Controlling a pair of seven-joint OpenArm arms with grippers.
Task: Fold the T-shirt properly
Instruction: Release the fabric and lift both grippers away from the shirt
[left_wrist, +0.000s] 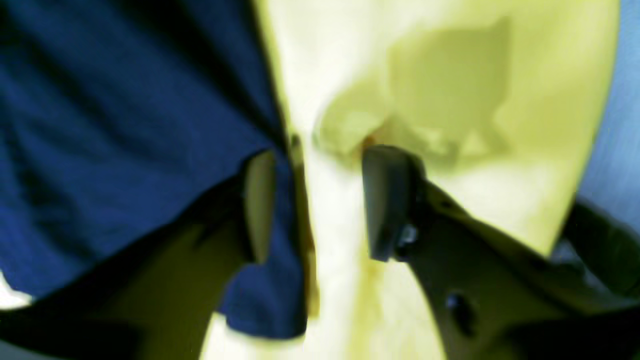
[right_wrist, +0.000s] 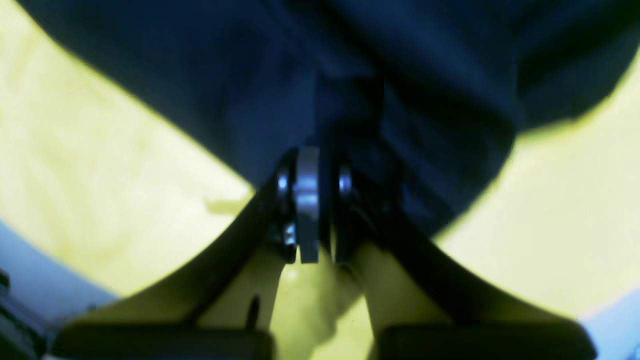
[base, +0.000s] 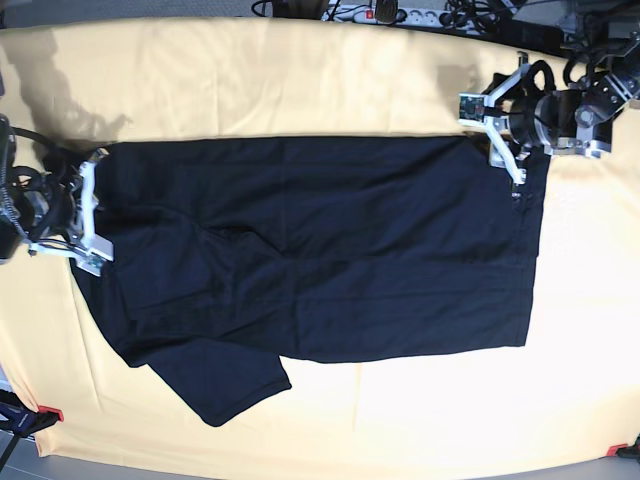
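The black T-shirt (base: 330, 250) lies spread flat on the yellow table, one sleeve sticking out at the lower left. My left gripper (base: 498, 140) is at the shirt's upper right corner. In the left wrist view it (left_wrist: 322, 205) is open, the shirt's edge (left_wrist: 125, 125) beside one finger (left_wrist: 260, 205), with bare table between the fingers. My right gripper (base: 98, 212) sits at the shirt's left edge. In the right wrist view it (right_wrist: 320, 200) is shut on a pinch of the T-shirt (right_wrist: 400, 75).
The yellow table cover (base: 300, 80) reaches past the shirt on all sides. Cables and a power strip (base: 400, 12) run along the far edge. Red clamps (base: 50, 413) hold the cover at the near corners.
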